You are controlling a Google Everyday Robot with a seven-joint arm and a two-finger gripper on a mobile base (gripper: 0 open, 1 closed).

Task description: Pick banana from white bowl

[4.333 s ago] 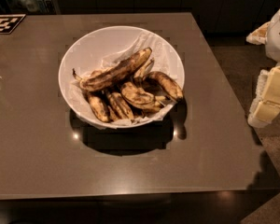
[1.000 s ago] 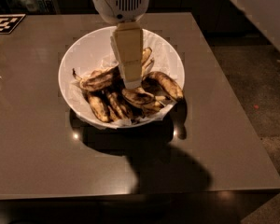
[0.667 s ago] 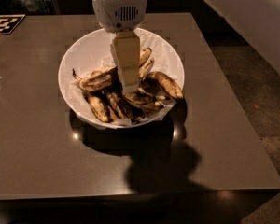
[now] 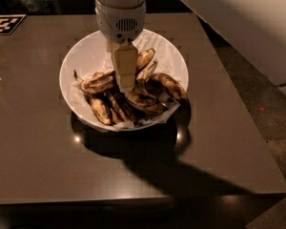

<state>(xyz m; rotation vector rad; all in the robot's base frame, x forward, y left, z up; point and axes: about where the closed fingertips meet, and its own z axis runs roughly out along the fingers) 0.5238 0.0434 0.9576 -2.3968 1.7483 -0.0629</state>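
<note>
Banana (image 4: 97,82) lies across the middle of the white bowl (image 4: 83,56), stem toward 9 o'clock, among shorter, darker ones. The gripper (image 4: 126,84) hangs over the bowl's centre, its tip low against the fruit; it is mostly open and closing. Nothing looks lifted, so grasping and raising the banana clear above the surface (image 4: 38,132) seem left to do.

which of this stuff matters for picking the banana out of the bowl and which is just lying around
For the job:
- long banana
- white bowl that holds it
- hand, down in the bowl over that banana's middle

Just lying about:
- shorter bananas in the same bowl
- paper lining
- table
- black-and-white marker at the far left corner
</note>
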